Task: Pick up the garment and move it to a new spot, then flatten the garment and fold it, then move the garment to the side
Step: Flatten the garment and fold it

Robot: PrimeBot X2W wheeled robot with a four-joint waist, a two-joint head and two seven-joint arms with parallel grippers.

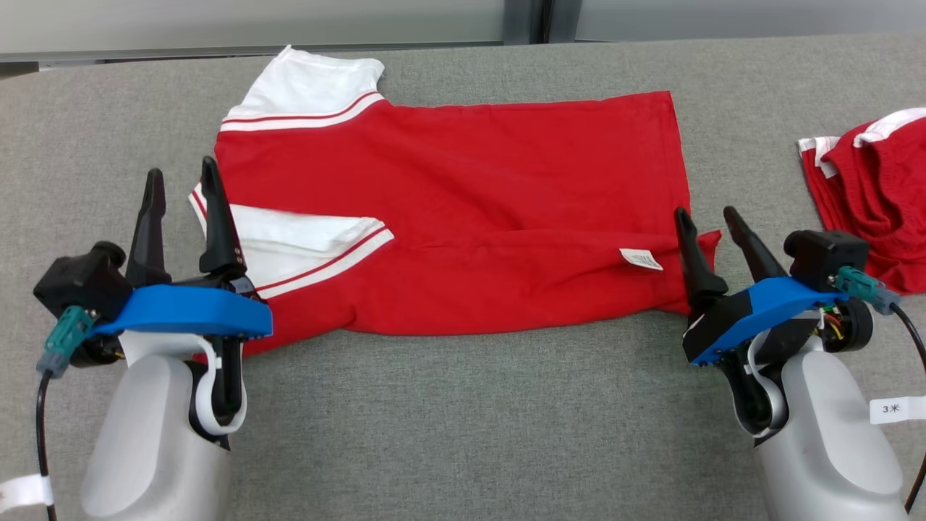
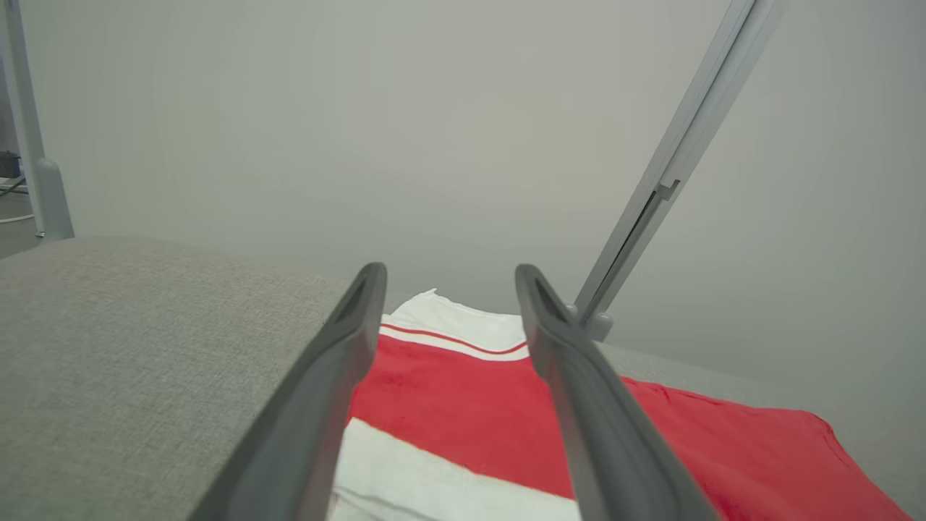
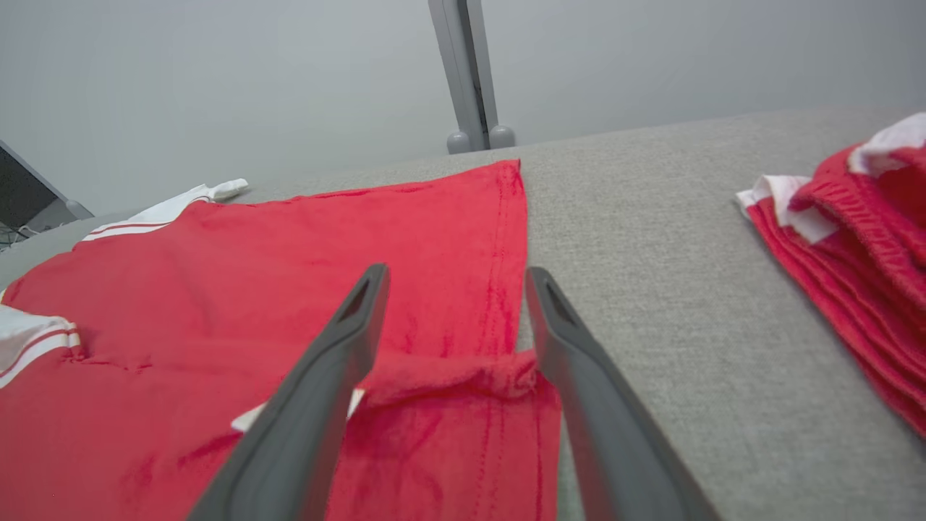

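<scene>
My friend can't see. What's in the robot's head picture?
A red shirt with white sleeves lies flat on a gray surface. The robot's left gripper is open at the sleeve end, its right gripper open at the hem end. More red clothes sit at the far right.

Left gripper (image 1: 181,168) hovers with fingers spread, pointing forward; right gripper (image 1: 704,211) likewise parted, tilted leftward.

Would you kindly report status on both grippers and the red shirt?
Left gripper open, empty, at the sleeve end. Right gripper open, empty, at the hem corner. Red T-shirt lies folded lengthwise. Second red garment bunched at right, apart.
</scene>
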